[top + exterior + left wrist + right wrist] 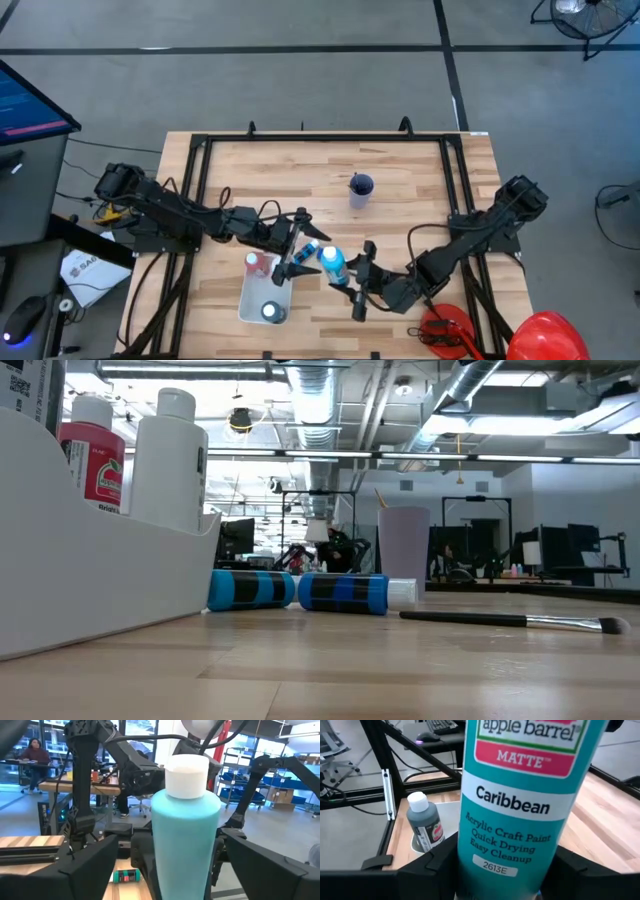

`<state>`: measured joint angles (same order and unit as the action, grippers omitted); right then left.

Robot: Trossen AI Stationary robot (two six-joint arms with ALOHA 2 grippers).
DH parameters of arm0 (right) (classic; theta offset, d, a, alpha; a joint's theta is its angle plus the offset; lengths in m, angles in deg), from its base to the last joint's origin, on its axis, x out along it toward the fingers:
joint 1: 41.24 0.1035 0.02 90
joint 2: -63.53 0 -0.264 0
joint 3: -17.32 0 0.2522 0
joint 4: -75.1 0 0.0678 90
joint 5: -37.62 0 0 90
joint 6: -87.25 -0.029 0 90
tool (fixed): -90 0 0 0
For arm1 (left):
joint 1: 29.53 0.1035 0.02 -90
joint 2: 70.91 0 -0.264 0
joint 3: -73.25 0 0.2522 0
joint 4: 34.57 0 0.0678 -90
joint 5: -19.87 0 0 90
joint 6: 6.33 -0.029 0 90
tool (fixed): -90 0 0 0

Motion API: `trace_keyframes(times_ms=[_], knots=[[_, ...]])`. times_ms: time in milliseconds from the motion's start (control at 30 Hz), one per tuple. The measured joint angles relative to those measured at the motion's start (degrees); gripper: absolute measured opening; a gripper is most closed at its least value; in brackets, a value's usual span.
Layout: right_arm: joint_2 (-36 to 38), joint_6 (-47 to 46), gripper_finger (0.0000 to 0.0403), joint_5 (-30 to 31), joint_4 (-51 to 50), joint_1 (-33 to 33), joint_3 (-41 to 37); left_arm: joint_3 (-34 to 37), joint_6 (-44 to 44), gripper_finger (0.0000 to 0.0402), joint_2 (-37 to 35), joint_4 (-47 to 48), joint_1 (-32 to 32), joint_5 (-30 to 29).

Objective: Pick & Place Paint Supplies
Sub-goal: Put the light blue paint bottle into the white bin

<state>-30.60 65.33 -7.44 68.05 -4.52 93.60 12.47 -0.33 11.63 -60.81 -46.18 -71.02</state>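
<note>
Item: teal paint bottle [520, 795], white cap [186, 775], label reading "Caribbean" (matte acrylic), held above the surface [400, 180] beside the white tray [255, 298]. Right claw [345, 283] grips its body. Left claw [296, 262] flanks it, fingers [85, 865] spread wide, not touching.

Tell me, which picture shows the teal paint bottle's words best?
The right wrist view: the teal bottle fills it and its label reads clearly. The left wrist view shows its plain side and white cap. The high view shows it small between both grippers. The low view misses it.
</note>
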Motion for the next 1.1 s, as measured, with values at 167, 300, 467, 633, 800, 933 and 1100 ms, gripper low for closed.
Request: trace_keyframes(times_ms=[167, 300, 467, 633, 800, 933, 1100], knots=[[0.0, 0.0, 0.0201, 0.0, -0.2, -1.4, 0.0, 0.0, -0.1, 0.0392, 0.0, -0.5, 0.0, 0.7], [0.0, -0.1, 0.0202, -0.1, -0.1, -2.5, 0.0, 0.0, -0.1, 0.0396, 0.0, -1.3, 0.0, 0.7], [0.0, -1.3, 0.0202, -2.8, -0.2, -3.7, 0.0, -0.1, -0.2, 0.0385, 0.5, -1.6, 0.0, 0.7], [0.0, -1.4, 0.0201, -3.1, -0.2, -3.9, 0.0, -0.5, -0.8, 0.0365, 2.1, -1.7, 0.3, 0.7], [0.0, -4.2, 0.0203, -6.7, -1.2, -3.9, 0.0, -1.5, -0.8, 0.0337, 3.7, -0.8, 0.3, 3.4], [0.0, -6.3, 0.02, -7.9, -2.4, -3.4, 0.0, -3.3, -0.8, 0.0312, 3.3, 7.3, 0.8, 5.8], [0.0, -8.9, 0.0201, -9.4, -4.4, -3.0, 0.0, -3.7, -1.1, 0.0293, 3.1, 9.2, 0.9, 5.7]])
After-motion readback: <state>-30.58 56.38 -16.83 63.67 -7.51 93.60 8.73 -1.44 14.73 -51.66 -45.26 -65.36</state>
